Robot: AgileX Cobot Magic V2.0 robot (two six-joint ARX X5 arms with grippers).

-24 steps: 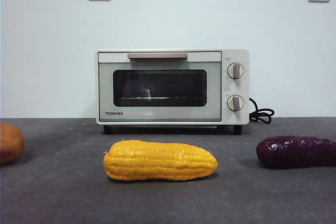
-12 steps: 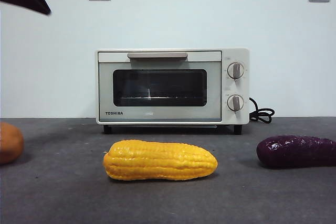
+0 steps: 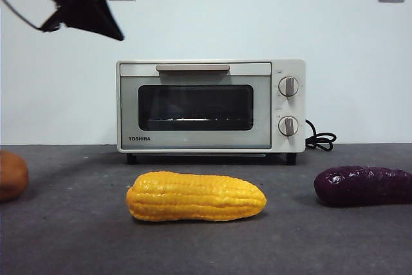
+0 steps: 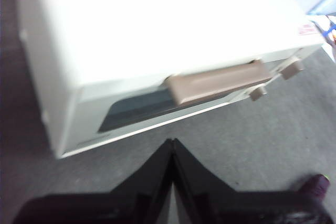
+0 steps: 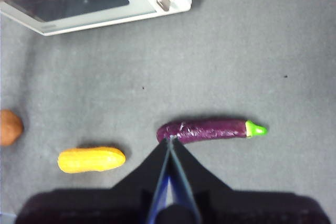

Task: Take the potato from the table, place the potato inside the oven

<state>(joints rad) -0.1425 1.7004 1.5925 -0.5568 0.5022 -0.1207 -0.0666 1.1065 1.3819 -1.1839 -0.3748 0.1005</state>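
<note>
Potato [image 3: 11, 175] sitting at frame's left edge: probably light, firm, smooth, so I'm planning a mid-body grab. Left pincer [image 3: 96, 20] closed, upper left, gripping nothing.

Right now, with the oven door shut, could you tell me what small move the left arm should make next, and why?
Probably lower the left claw toward the oven's handle to pull the door open. The oven is closed, the potato lies untouched on the table, and this claw, shut, hovers above the oven.
</note>
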